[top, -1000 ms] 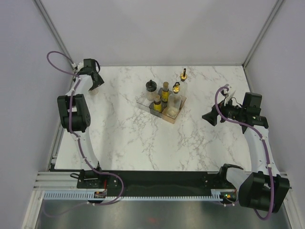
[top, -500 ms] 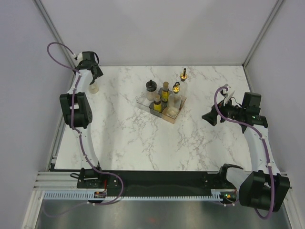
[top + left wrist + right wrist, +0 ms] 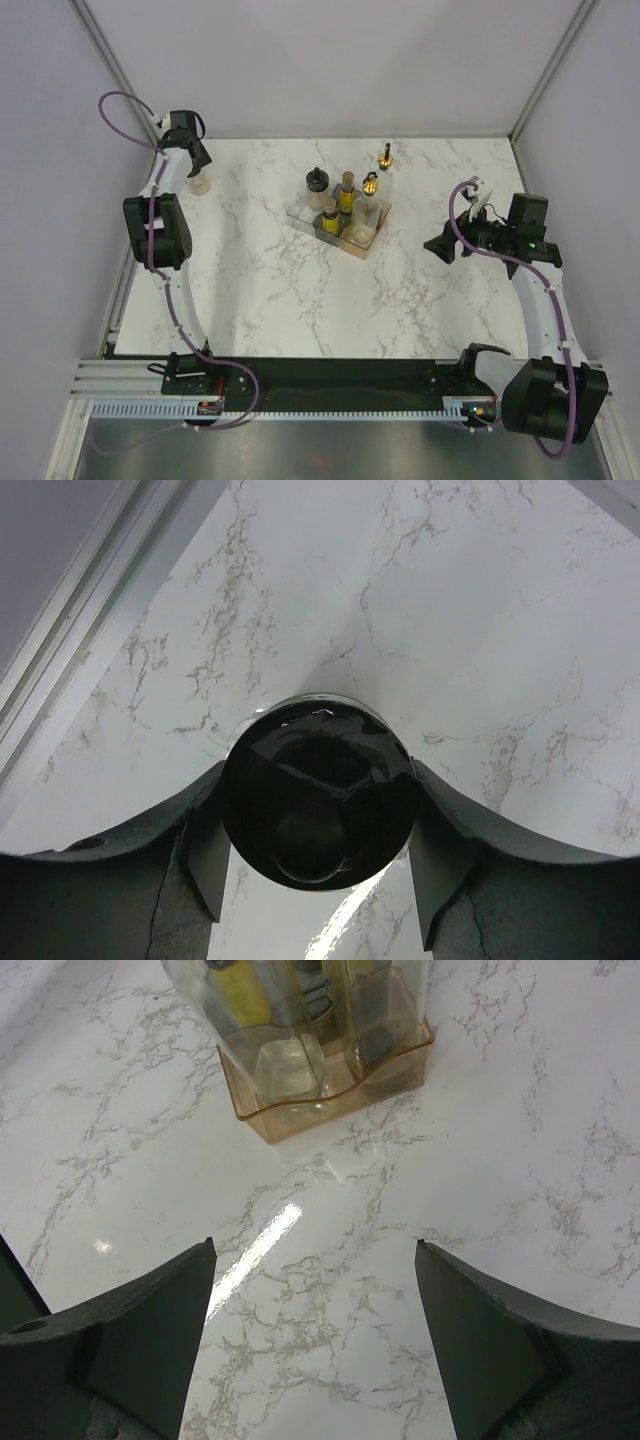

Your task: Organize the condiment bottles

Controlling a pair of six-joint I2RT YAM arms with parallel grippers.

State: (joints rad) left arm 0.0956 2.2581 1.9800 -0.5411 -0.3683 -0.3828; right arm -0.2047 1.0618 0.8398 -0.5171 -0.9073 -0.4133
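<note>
Black-capped bottle stands upright, axis vertical, within left pincer.

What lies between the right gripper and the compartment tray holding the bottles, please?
Only bare marble table. In the right wrist view, the open right gripper faces the peach end of the tray with nothing on the stretch between them; the top view agrees.
</note>
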